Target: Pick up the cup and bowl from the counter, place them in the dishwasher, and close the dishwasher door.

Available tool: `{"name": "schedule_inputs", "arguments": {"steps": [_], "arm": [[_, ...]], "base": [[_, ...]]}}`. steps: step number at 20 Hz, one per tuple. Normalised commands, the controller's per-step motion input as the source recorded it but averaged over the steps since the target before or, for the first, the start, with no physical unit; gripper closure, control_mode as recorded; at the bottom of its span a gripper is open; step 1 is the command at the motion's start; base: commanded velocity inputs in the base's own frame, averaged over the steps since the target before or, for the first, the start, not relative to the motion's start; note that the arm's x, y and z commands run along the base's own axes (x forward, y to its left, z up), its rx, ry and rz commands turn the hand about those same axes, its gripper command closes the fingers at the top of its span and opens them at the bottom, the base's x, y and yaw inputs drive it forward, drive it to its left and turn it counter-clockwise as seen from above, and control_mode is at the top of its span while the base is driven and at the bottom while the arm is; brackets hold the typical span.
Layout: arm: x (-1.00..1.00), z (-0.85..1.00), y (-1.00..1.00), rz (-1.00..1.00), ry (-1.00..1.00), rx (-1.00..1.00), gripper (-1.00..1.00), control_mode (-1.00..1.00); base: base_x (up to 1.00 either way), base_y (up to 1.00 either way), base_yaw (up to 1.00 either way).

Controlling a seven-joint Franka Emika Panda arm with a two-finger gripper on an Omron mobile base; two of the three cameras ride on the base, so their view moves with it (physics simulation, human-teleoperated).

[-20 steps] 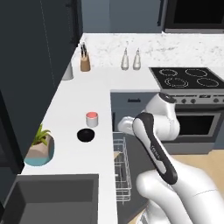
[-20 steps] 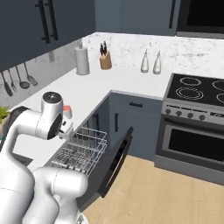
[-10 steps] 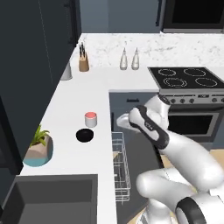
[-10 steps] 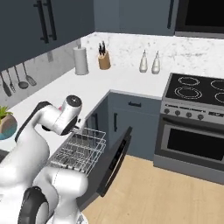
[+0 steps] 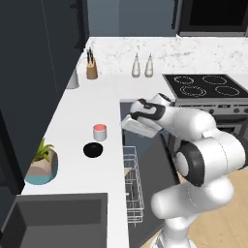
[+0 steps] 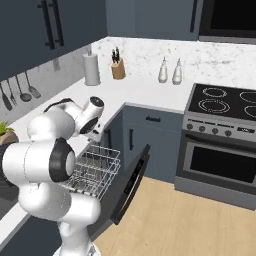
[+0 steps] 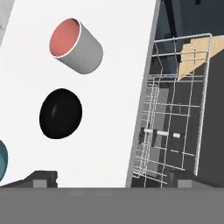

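The cup (image 5: 100, 131) stands on the white counter (image 5: 87, 106), grey-white with a red top; from the hand it appears tilted (image 7: 75, 46). Just in front of it sits the glossy black bowl (image 5: 93, 149), also seen from above (image 7: 60, 113). My gripper (image 5: 128, 126) hovers above the counter's edge, to the right of both, between them and the dishwasher's pulled-out white wire rack (image 5: 133, 184). Its fingertips stand wide apart (image 7: 112, 180) with nothing between them. The dishwasher door (image 6: 131, 185) hangs open under the rack (image 6: 97, 167).
A teal planter (image 5: 41, 164) stands near the counter's front left, a dark sink (image 5: 58, 218) in front of it. Knife block (image 5: 91, 71), two bottles (image 5: 142, 66) and a grey canister (image 5: 72, 80) line the back. The stove (image 5: 208, 87) is to the right.
The arm has swung and unfolded, carrying the hand mostly back and up along the counter's edge, to beside and a little behind the cup. Cup and bowl have not moved.
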Motion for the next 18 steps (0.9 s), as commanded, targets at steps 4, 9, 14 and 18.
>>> {"name": "schedule_inputs", "arguments": {"steps": [4,9,14,18], "arm": [[0.86,0.00,0.56,-0.04,0.10,0.00,-1.00,-1.00],[0.57,-0.14,0.77,-0.07,0.01,0.00,-1.00,-1.00],[0.61,-0.30,0.42,-0.04,0.02,0.00,-1.00,-1.00],[0.60,-0.30,0.28,-0.07,0.00,0.00,-1.00,-1.00]], "base": [[0.00,0.00,0.00],[0.00,0.00,0.00],[0.00,0.00,0.00],[0.00,0.00,0.00]]}}
